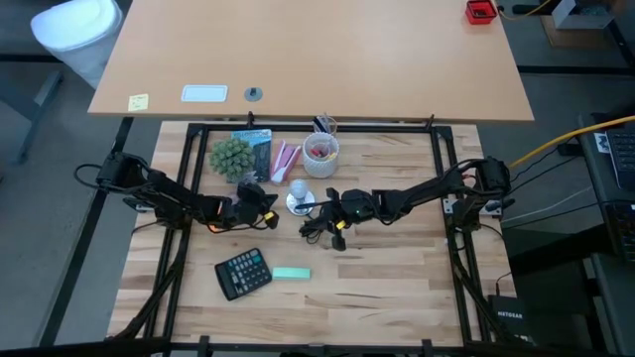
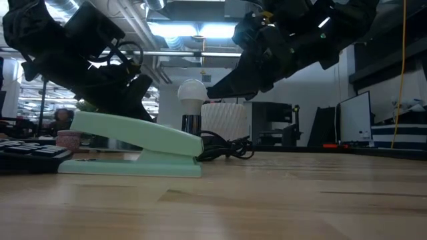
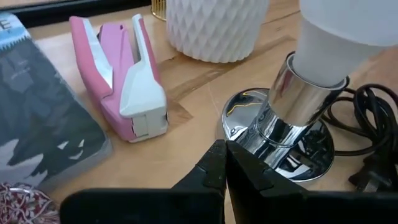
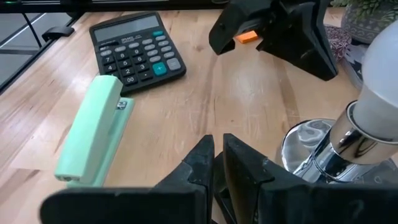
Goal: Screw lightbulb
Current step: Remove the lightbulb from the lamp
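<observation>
The lightbulb is small and white. It stands upright in a chrome socket on a shiny round base at mid table, and shows in the low view as the lightbulb. My left gripper is shut just left of the base, its tips close to the base's rim. My right gripper is shut just right of the base, and in its wrist view the lightbulb stands off to one side of its fingers.
A black calculator and a green stapler lie toward the near edge. Behind the bulb stand a pink stapler, a white cup, a small plant and a dark packet. The base's black cord lies under my right gripper.
</observation>
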You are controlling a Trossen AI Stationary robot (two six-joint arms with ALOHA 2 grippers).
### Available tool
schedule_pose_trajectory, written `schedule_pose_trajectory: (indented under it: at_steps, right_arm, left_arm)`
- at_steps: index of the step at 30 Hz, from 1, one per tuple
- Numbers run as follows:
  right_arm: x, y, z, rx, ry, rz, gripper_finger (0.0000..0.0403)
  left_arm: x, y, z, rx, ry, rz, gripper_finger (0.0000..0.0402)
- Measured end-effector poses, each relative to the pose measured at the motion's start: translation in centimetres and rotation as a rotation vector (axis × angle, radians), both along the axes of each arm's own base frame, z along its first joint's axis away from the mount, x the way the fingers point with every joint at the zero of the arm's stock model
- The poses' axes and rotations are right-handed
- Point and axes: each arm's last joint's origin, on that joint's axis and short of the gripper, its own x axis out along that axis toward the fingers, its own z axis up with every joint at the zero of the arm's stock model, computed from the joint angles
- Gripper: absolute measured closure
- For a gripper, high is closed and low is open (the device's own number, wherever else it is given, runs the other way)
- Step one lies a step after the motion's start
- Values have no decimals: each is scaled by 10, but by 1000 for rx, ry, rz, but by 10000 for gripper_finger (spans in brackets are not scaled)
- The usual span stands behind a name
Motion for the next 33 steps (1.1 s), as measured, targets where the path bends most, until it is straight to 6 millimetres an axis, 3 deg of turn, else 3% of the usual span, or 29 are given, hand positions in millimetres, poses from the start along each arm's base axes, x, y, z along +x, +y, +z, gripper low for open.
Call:
schedule_pose_trajectory:
  at_steps: [10, 33]
  right_arm:
    - [0, 0, 0, -2, -1, 0, 363]
    - [0, -1, 0, -1, -2, -4, 363]
  left_arm:
    - [-1, -10, -1, 0, 13, -58, 400]
    - [-1, -9, -1, 75, 84, -102, 400]
